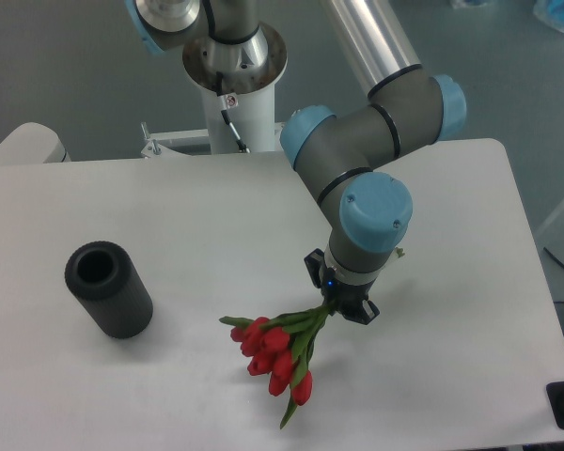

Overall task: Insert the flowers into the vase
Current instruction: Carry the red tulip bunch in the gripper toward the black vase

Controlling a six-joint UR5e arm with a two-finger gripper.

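— White tabletop (216, 216): the matte black cylindrical vase (108, 289) stands at the left, well apart from the black two-finger gripper (343, 306).

— It seems closed on the stems of the red tulip bunch (280, 355); buds droop, and could snag the rim.

Robotics lab: UR5e arm (376, 122) on pedestal mount (235, 103) behind plain white table (169, 207), grey floor.

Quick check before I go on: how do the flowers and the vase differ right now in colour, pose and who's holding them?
The flowers are red and green; the vase is plain black. The flowers hang at a slant with their stems in the gripper; the vase stands free and upright on the table. The vase's hole is empty. Both sit over the table's near half.
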